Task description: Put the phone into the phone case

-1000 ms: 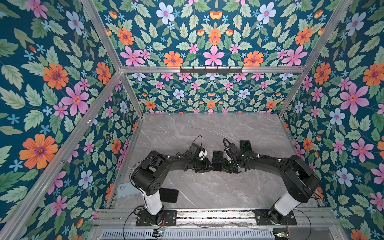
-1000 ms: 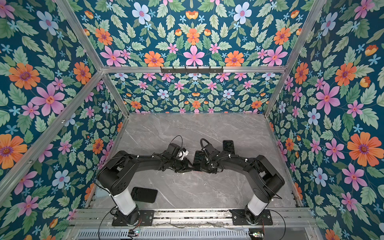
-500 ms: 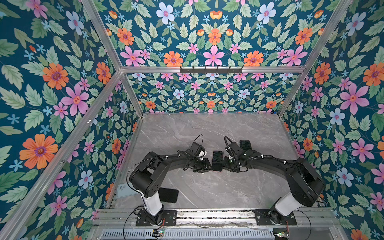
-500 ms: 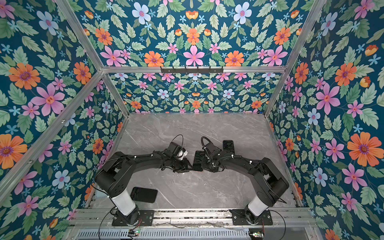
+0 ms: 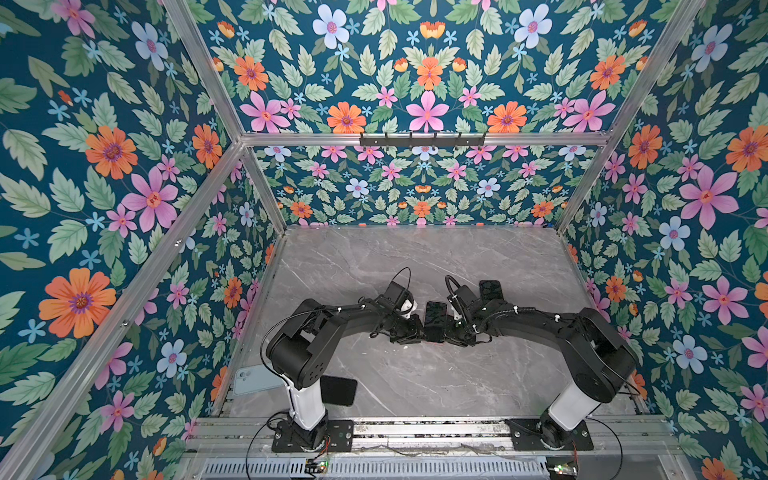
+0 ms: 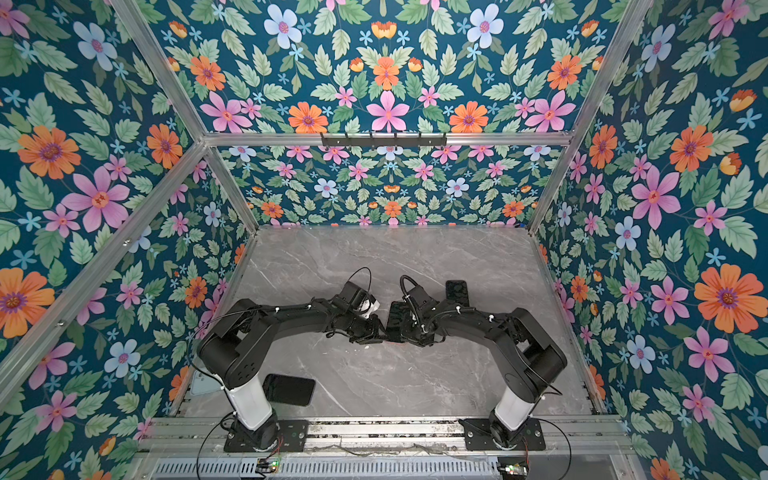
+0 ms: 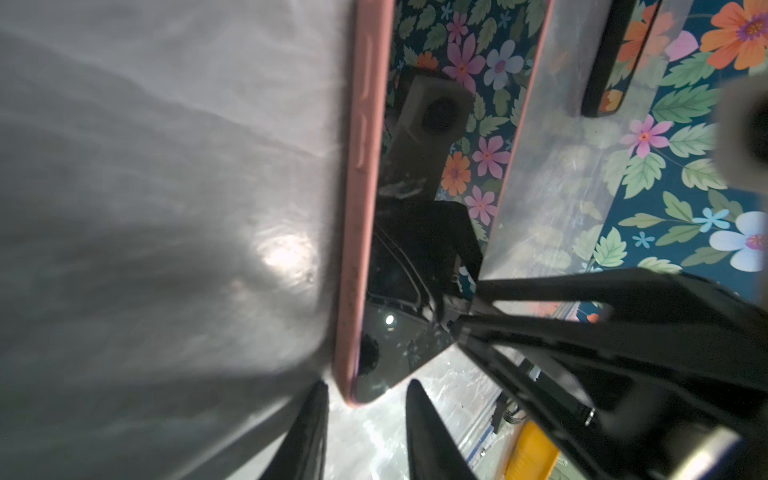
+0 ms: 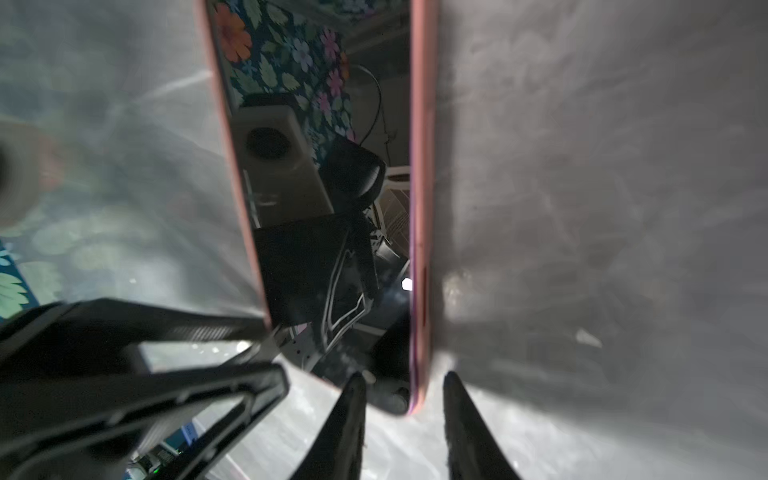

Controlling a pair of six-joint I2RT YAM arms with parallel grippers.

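Nearest to the arm bases, on the grey table (image 5: 415,386), lie a spare black phone (image 5: 338,390) and beside it a pale blue thing (image 5: 253,379); whether that is a phone or a case I cannot tell. In the middle both arms meet at the phone (image 5: 435,318). It lies flat, screen up, inside the pink phone case (image 7: 360,208), and the pink rim runs along both long sides of the glass in both wrist views. The left gripper (image 7: 366,383) has its jaws parted, with a near corner of the case between the tips, and I see no pinch. The right gripper (image 8: 404,375) stands likewise at the other near corner. Farther back, another black phone (image 5: 490,291) lies apart.

I judge the insertion nearly finished, and the step in hand is seating the edges. The next move calls for checking that every corner is snapped in, then withdrawing gently without dragging the case.
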